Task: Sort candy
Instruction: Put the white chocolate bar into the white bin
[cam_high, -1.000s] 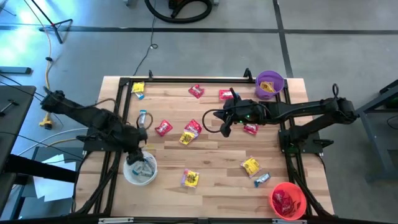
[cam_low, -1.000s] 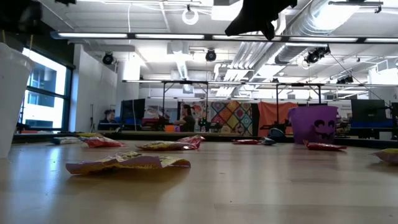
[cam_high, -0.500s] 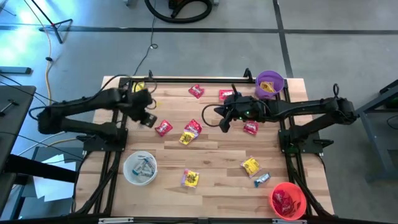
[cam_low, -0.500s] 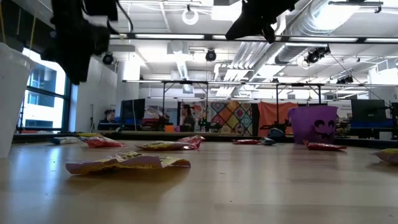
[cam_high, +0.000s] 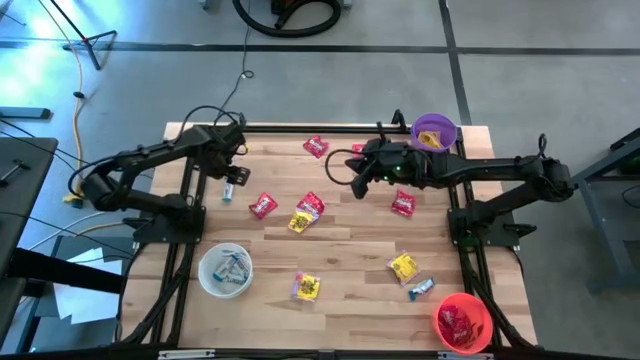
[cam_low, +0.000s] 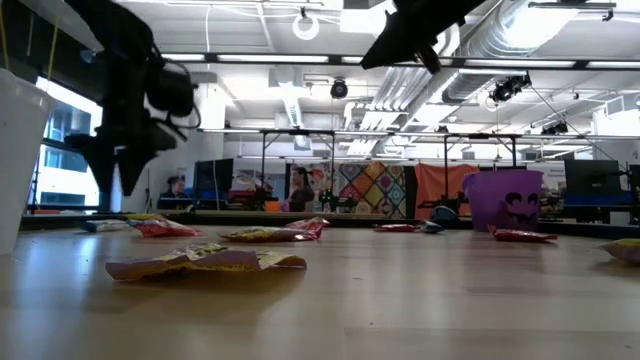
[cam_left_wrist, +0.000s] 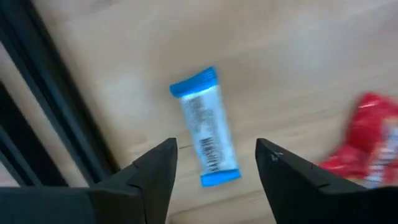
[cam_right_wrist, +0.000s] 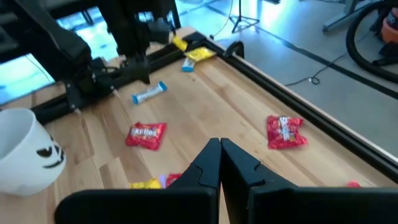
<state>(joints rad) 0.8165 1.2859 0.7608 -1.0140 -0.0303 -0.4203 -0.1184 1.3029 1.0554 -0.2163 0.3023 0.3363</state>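
Clearly the left gripper, jaws apart, straddled a light, slippery blue-and-white candy, best pinched across its flat middle.

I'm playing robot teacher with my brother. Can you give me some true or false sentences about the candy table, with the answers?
1. The left end effector is open above a blue-and-white candy. True.
2. The red bowl has yellow candy in it. False: it holds red candy.
3. The right end effector is shut. True.
4. The purple bowl sits beside the white bowl. False: they stand far apart, at opposite sides of the table.
5. The right end effector holds a red candy. False: nothing shows between its fingers.
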